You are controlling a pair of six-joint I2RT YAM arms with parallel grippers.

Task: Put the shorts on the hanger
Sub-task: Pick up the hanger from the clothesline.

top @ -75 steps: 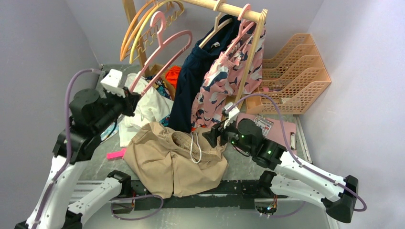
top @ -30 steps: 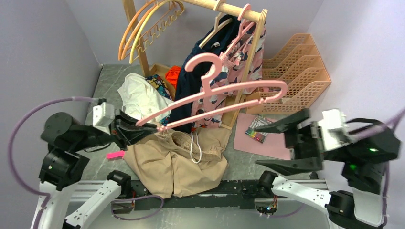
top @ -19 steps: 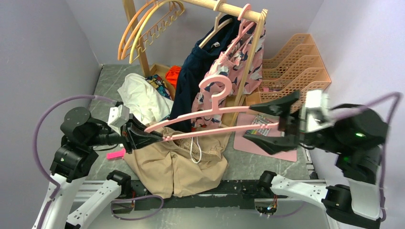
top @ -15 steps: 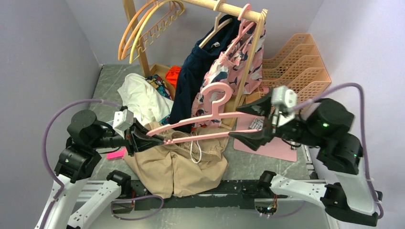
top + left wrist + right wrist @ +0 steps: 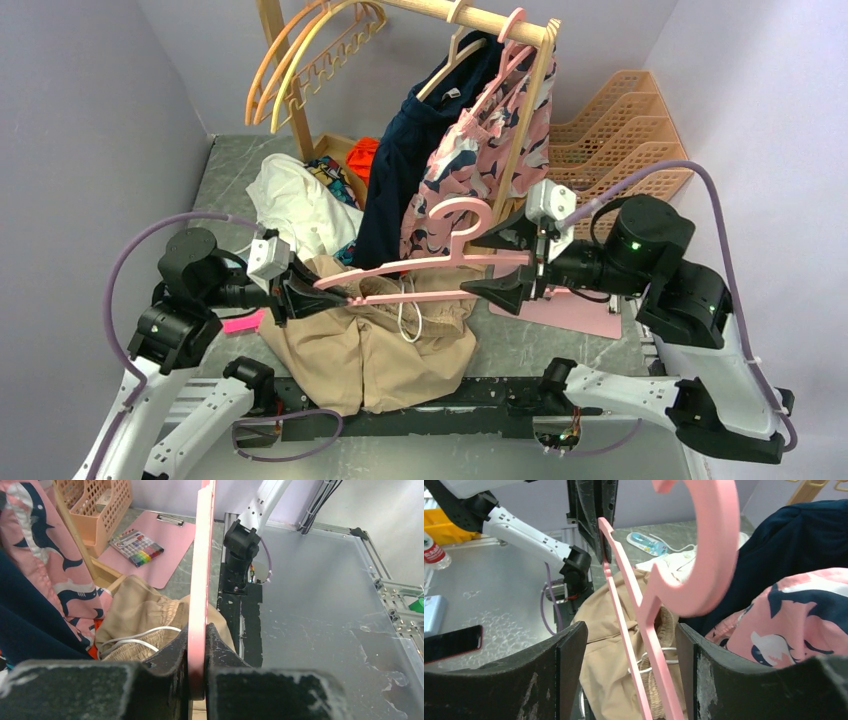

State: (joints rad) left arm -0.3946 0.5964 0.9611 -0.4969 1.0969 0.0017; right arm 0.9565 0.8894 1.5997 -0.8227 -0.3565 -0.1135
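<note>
Left jaws clamp one end of the hanger (image 5: pixel 436 256), whose long axis runs into the wide-open, empty right jaws, shorts (image 5: pixel 370 350) lying below both.

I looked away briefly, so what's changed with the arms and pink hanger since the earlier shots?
The left gripper, shut on the hanger throughout, carried it from beside the rack down over the shorts. The right gripper rose from beside the shorts, swung round, and now straddles the hanger's other end, jaws open. Shorts and hung clothes stayed put.
</note>
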